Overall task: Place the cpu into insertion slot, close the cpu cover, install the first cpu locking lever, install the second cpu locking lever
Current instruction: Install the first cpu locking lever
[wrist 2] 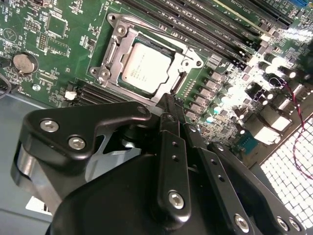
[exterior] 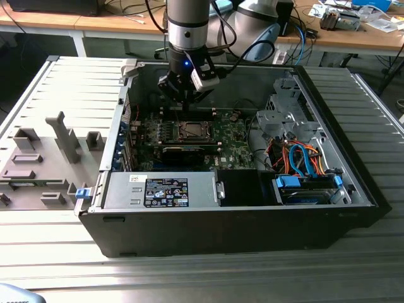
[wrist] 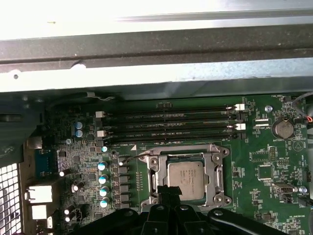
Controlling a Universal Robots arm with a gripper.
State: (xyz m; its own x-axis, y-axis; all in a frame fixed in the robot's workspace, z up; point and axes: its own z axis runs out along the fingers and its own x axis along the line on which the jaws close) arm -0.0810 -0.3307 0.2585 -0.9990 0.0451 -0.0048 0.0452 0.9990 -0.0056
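Cpu (wrist 2: 145, 68) seated in insertion slot (wrist 2: 115, 49), cpu cover (wrist: 213, 178) down around it, just beyond my gripper (wrist 2: 168, 105); fingers pinched together, holding nothing.

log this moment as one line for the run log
cpu: seated in insertion slot | cpu cover: closed | gripper: shut, empty, at socket edge
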